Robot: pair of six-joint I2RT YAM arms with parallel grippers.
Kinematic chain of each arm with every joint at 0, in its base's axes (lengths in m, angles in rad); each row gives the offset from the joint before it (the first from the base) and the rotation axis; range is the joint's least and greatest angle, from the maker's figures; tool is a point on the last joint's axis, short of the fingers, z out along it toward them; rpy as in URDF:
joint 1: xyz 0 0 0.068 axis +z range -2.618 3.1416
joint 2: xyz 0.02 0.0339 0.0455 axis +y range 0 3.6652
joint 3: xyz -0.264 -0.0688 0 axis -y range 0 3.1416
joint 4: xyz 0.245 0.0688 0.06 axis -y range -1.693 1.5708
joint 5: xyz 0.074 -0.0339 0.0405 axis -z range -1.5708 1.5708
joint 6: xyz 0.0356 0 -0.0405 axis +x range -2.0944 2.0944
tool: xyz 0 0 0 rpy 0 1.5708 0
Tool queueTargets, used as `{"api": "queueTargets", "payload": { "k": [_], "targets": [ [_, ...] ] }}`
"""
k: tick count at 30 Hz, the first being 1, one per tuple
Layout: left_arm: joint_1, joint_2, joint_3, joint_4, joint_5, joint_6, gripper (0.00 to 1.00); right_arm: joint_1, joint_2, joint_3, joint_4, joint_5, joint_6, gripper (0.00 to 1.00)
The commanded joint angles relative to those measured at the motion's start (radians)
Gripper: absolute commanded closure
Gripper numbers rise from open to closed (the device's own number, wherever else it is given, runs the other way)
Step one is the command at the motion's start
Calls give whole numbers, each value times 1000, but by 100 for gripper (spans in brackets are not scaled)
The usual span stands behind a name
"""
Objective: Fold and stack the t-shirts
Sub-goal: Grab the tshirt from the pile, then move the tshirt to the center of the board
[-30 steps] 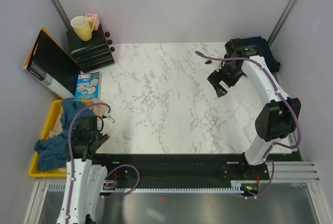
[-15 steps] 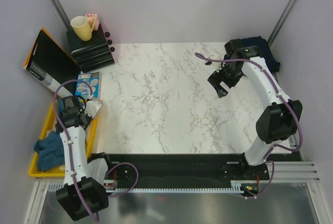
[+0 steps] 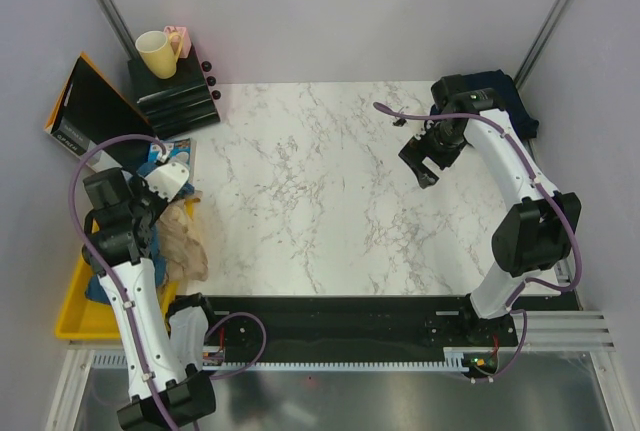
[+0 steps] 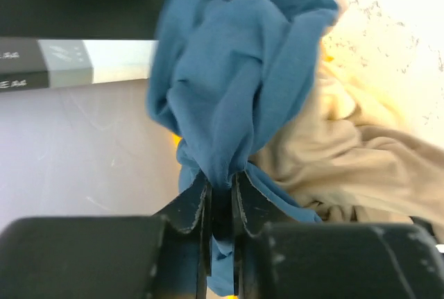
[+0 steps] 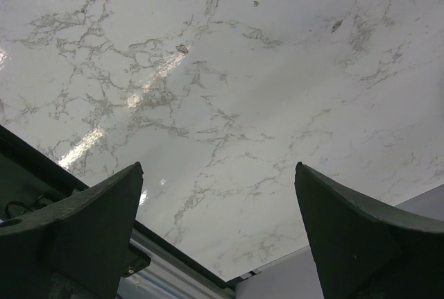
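While the left hand [image 4: 220,191] pinched a fold of the steel-blue t-shirt [image 4: 236,84], which bunched just ahead of it, the right hand [image 5: 218,202] hung fully spread above the table [image 5: 243,70].

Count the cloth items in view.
3. A steel-blue shirt pinched in the left jaws at the yellow bin; a beige cloth beside it, spilling over the bin's edge; a navy shirt at the table's far right corner. More may be hidden.

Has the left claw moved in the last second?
Yes. The left claw, shut on the blue shirt, moved along the yellow bin from its near end toward its far end.
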State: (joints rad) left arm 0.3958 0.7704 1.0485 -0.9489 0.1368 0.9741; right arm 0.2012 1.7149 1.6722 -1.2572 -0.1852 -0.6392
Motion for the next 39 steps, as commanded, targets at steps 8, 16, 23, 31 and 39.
{"api": "queueTargets", "payload": {
  "k": [8, 16, 23, 31, 39],
  "targets": [
    [-3, -66, -96, 136, 12, 97, 98, 7, -43, -28, 10, 4, -24, 2],
    [-5, 46, 281, 249, 155, -103, 98, 7, -72, -40, 19, 18, -22, 2],
    [-3, 76, 413, 415, 128, -158, 98, 7, -156, -153, 76, 42, -14, 2],
    [-6, 233, 709, 392, 775, -733, 98, 6, -166, -96, 120, 72, 71, 2],
    [-364, 371, 644, 473, 822, -855, 98, 3, -170, -19, 171, 101, 125, 2]
  ]
}}
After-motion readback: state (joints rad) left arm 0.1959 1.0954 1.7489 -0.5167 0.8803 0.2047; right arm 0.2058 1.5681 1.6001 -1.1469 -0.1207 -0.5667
